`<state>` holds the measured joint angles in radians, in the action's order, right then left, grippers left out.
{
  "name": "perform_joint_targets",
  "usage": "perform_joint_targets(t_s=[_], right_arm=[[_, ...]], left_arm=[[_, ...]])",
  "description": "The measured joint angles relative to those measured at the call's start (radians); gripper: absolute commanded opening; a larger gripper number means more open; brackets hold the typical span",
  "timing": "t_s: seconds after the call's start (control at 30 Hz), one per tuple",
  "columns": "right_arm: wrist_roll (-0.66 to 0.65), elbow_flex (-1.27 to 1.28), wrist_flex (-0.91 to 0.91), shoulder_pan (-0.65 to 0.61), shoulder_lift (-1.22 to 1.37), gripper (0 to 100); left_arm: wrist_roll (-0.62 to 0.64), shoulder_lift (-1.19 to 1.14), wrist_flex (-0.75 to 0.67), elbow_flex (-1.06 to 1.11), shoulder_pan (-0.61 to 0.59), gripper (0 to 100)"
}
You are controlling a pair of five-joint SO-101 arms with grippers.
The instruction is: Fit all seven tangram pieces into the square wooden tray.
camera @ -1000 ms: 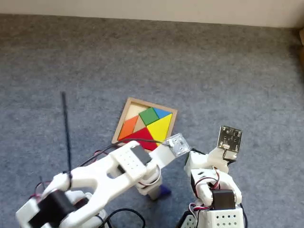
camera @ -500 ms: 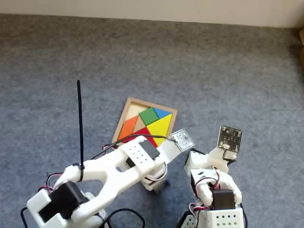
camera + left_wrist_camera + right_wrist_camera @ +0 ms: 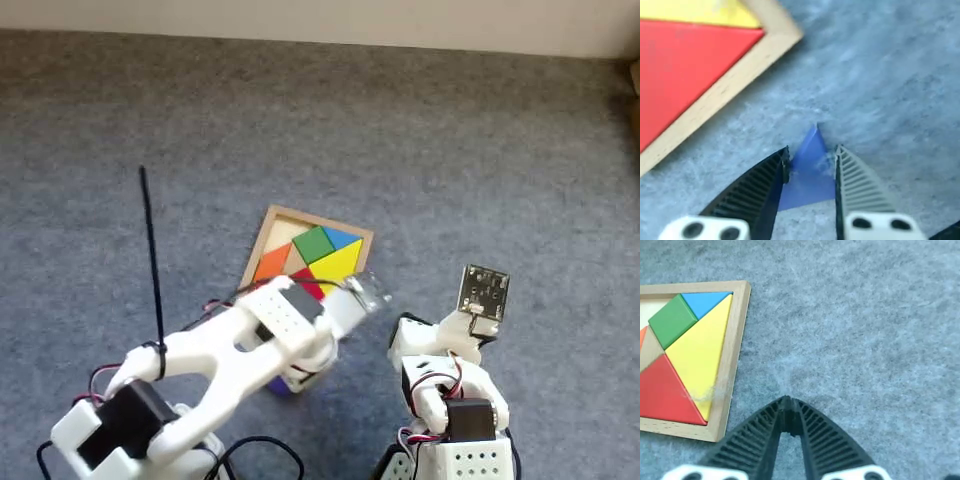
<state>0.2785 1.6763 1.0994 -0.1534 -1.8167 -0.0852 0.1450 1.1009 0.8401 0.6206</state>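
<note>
Closing around a flat blue triangle (image 3: 808, 176) beside the wooden tray (image 3: 730, 82) is the left gripper (image 3: 812, 150); the right gripper (image 3: 788, 405) is pressed together.

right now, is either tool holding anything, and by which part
The left tool holds nothing yet; its fingers are closing on either side of the blue triangle. The right tool is shut on nothing.

High overhead — wrist cameras close, tray (image 3: 731, 340) shared

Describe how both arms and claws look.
White shells, black motors and thin red-and-black wires make up the left arm and right arm. A black strip rises from the left one; a dark circuit board tops the right. The left claw and right claw have ribbed, tapering fingers.
</note>
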Motion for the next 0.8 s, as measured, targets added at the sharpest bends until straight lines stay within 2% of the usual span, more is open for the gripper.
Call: perform_joint_targets(t_s=[0.1,0.43,0.5,0.63,0.8], right_arm=[[0.0,0.0,0.0,0.0,0.0,0.5],[0.0,0.0,0.0,0.0,0.0,0.5],[0.0,0.0,0.0,0.0,0.0,0.5],[0.0,0.0,0.0,0.0,0.0,0.5],[0.0,0.0,0.0,0.0,0.0,0.5]], left_arm=[[-0.054,0.0,0.005,0.015,-0.06,8],[-0.172,0.044,0.008,0.026,-0.298,9],[-0.178,0.123,0.038,0.028,-0.327,12],[-0.18,0.342,0.126,0.044,-0.331,25],[-0.181,0.591,0.172,0.173,-0.345,25]])
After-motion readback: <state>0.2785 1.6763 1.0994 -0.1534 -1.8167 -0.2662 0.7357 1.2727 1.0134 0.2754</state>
